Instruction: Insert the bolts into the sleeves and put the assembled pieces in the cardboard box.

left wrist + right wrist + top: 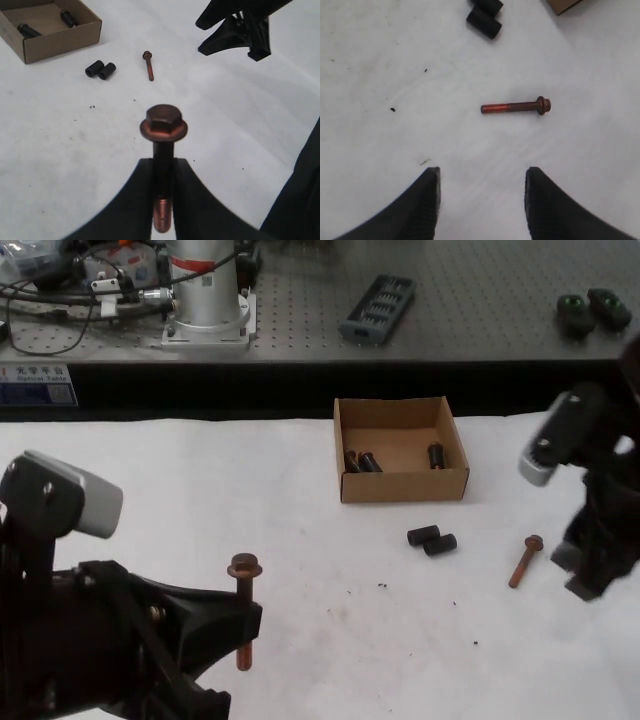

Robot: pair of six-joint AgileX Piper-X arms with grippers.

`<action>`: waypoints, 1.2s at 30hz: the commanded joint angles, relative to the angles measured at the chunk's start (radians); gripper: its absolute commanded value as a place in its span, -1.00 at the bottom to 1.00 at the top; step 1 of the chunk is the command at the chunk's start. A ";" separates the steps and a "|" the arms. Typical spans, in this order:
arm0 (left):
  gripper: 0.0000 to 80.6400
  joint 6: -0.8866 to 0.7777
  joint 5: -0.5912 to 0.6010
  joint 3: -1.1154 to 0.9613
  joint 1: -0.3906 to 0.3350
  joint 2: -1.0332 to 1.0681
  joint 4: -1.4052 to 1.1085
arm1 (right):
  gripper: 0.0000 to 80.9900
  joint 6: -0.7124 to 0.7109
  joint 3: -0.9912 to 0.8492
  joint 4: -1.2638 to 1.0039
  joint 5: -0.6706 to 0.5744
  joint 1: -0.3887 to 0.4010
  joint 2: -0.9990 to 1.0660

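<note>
The white cloth (pixel 300 470) is brightly and evenly lit, almost washed out; only faint, soft shadows are cast beside the sleeves (pixel 432 539); the upper high view is left dimmer

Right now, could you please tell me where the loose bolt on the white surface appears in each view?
High view: loose bolt right of the two sleeves.
Left wrist view: beyond the held bolt, beside the sleeves.
Right wrist view: ahead of the open right gripper.
Shared landmark: the two sleeves.

right gripper (pixel 482 200) spread | bolt (pixel 516 106) flat | two sleeves (pixel 485 15) near
</note>
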 commanded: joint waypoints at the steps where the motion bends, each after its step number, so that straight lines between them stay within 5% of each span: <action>1: -0.98 -0.011 -0.002 0.038 -0.004 -0.008 -0.134 | -0.04 -0.034 -0.024 0.005 0.000 0.002 0.012; 10: -0.98 0.012 -0.055 0.069 -0.004 -0.008 -0.222 | -0.04 -0.326 -0.080 -0.116 0.124 0.118 0.166; 19: -0.98 0.031 -0.055 0.069 -0.004 -0.008 -0.222 | -0.04 -0.462 -0.080 -0.195 0.283 0.183 0.330; 36: -0.98 0.037 -0.055 0.089 -0.004 -0.008 -0.222 | -0.04 -0.484 -0.080 -0.316 0.124 0.193 0.367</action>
